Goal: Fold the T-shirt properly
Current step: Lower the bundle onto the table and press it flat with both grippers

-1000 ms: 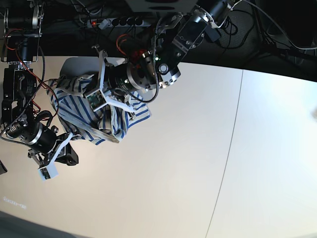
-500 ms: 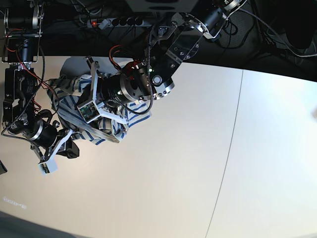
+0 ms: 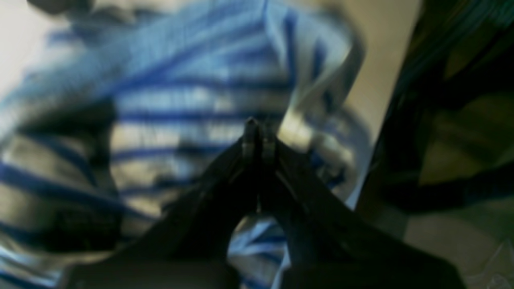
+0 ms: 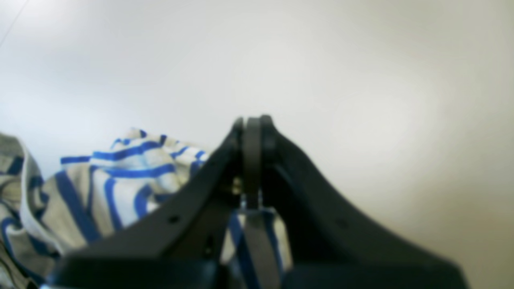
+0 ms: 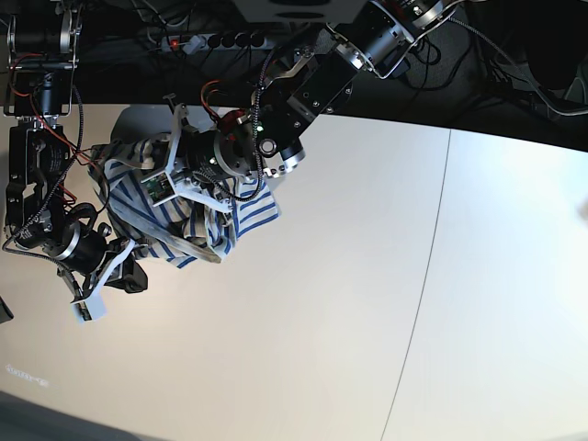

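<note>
T-shirt bunched at the far left end of the counter; both my end effectors are clenched and need a real hold before any fold.

Left wrist view: my left end effector has its tips pressed together just over the T-shirt; the picture is too blurred to tell whether any cloth is pinched, so I would release, find a hem or shoulder seam, and only then clench. Right wrist view: my right end effector is clenched on nothing, the T-shirt lying beside and below it, bare counter beyond; it should release before reaching in. Base view: the T-shirt is a crumpled heap under my left end effector, my right end effector at its near edge; I judge spreading it flat comes first.
</note>
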Motion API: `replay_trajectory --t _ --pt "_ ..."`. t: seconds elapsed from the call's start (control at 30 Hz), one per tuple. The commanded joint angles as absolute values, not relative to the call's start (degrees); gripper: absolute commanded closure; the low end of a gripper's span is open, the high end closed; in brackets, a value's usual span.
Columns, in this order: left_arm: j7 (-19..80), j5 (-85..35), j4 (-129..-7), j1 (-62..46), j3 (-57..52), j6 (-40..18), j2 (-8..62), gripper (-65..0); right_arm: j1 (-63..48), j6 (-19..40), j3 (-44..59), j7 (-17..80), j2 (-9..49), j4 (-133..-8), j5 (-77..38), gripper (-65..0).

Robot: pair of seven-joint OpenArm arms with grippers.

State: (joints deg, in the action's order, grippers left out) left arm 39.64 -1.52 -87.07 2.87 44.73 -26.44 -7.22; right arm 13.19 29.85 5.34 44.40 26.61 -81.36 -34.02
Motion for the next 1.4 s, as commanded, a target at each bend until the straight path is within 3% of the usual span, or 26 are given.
replay_trajectory --t 0.0,0.33,0.7,1.07,1.37 --pt "38.72 -1.69 -87.96 3.81 44.82 -25.93 -7.18 0.0 14.46 33.43 5.76 43.27 27.44 -82.11 -34.37 0.0" --pt "38.76 -1.61 -87.96 3.84 44.12 -24.69 1.06 0.0 14.46 33.41 5.76 43.05 27.42 -82.11 -33.85 0.0" --pt "40.77 1.52 -88.01 5.76 44.12 -24.6 2.74 0.0 14.46 33.45 5.37 41.74 27.38 -81.91 -34.76 0.0" --pt "40.77 1.58 -88.01 10.9 44.12 -22.7 8.51 0.0 14.44 33.69 -4.21 43.05 27.75 -80.12 -30.85 0.0" --pt "37.45 4.14 -88.01 14.79 44.12 -21.63 12.6 0.0 10.33 33.71 -4.19 48.73 31.48 -80.47 -41.19 0.0"
